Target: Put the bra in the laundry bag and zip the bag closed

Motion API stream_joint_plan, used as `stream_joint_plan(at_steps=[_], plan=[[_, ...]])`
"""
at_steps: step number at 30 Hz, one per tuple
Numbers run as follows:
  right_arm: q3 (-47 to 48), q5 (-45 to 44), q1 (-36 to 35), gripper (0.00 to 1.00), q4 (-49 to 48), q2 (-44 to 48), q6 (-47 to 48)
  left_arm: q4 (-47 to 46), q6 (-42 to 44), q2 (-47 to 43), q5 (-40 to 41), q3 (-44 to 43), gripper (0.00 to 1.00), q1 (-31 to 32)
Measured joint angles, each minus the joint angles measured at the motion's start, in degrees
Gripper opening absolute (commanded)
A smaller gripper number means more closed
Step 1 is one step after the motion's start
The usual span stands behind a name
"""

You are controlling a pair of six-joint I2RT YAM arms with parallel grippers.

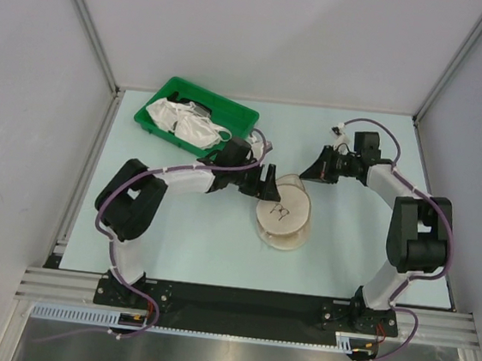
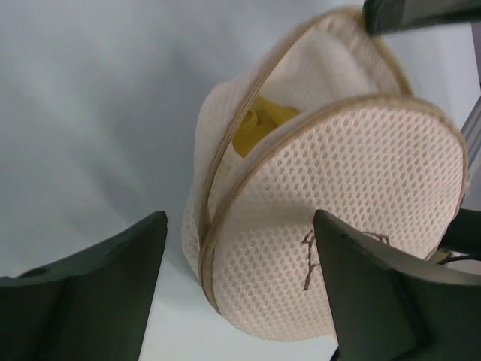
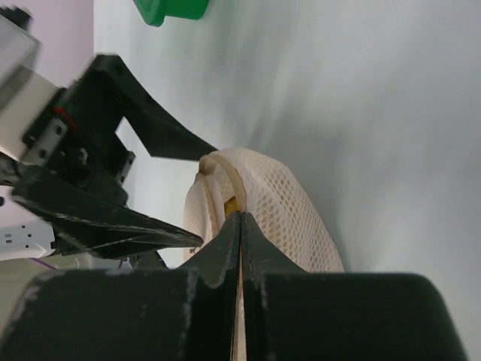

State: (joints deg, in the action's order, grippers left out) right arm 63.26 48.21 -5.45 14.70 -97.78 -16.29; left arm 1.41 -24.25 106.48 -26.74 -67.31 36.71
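Observation:
The laundry bag (image 1: 283, 214) lies on the table between the two arms, its drawn face up and its two mesh halves parted along the rim. In the left wrist view the bag (image 2: 346, 203) gapes, and the yellow bra (image 2: 259, 124) shows inside the gap. My left gripper (image 1: 268, 188) (image 2: 239, 263) is open at the bag's left edge, one finger on each side of the near half. My right gripper (image 1: 308, 176) (image 3: 240, 219) is shut on the bag's beige rim (image 3: 252, 188) at its far right side. A sliver of the bra (image 3: 233, 204) shows just beyond the right fingertips.
A green plastic tray (image 1: 231, 109) with shiny white bras (image 1: 185, 123) stands at the back left, just behind the left arm's wrist. Its corner shows in the right wrist view (image 3: 169, 9). Frame posts and walls bound the table on three sides.

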Motion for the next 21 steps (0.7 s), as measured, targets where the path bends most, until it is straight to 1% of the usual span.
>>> stream_joint_plan(at_steps=[2, 3, 4, 5, 6, 8, 9, 11, 12, 14, 15, 17, 18, 20, 21], plan=[[1.9, 0.6, -0.3, 0.01, 0.2, -1.5, 0.6, -2.4, -1.6, 0.0, -1.2, 2.9, 0.58, 0.0], [2.9, 0.9, -0.5, 0.02, 0.4, -2.3, 0.8, -3.7, -2.3, -0.2, -1.7, 4.4, 0.44, 0.0], [3.6, 1.0, -0.8, 0.02, 0.4, -3.0, 1.0, -5.0, -2.9, -0.4, -2.2, 6.2, 0.40, 0.0], [4.4, 1.2, -1.2, 0.03, 0.6, -3.7, 1.2, -5.7, -3.6, -0.7, -2.6, 7.6, 0.32, 0.0], [5.3, 1.3, -1.7, 0.03, 1.1, -4.5, 1.4, -6.8, -4.2, -1.2, -2.9, 9.3, 0.21, 0.0], [7.1, 1.3, -2.7, 0.07, 2.0, -6.0, 1.6, -8.9, -5.7, -2.8, -3.4, 12.7, 0.04, 0.0], [7.8, 1.1, -3.2, 0.10, 2.4, -6.6, 1.5, -10.0, -6.8, -4.1, -3.4, 14.5, 0.00, 0.0], [8.3, 0.2, -4.2, 0.32, 3.2, -7.0, 0.7, -11.8, -8.8, -7.4, -3.3, 18.1, 0.00, 0.0], [8.4, -0.9, -4.6, 0.37, 3.7, -7.0, 0.1, -13.2, -10.2, -9.6, -3.2, 20.2, 0.00, 0.0], [8.2, -3.7, -5.1, 0.54, 4.8, -6.3, -1.5, -14.5, -12.2, -12.5, -3.0, 22.8, 0.00, 0.0], [7.6, -6.1, -5.2, 0.62, 5.2, -5.1, -2.4, -16.0, -14.9, -14.9, -2.3, 25.3, 0.00, 0.0], [4.2, -11.1, -5.5, 0.72, 5.7, -0.1, -4.9, -17.0, -17.4, -16.9, -1.7, 27.3, 0.00, 0.0], [1.6, -14.1, -5.7, 0.75, 6.7, 4.2, -6.1, -18.0, -20.2, -18.9, -0.5, 29.3, 0.00, 0.0], [-2.4, -18.4, -5.9, 0.79, 7.7, 11.8, -8.8, -18.6, -24.0, -21.6, 1.1, 31.7, 0.00, 0.1], [-4.9, -20.8, -6.1, 0.83, 7.9, 16.3, -9.9, -19.4, -26.4, -23.0, 2.0, 32.9, 0.00, 0.2]])
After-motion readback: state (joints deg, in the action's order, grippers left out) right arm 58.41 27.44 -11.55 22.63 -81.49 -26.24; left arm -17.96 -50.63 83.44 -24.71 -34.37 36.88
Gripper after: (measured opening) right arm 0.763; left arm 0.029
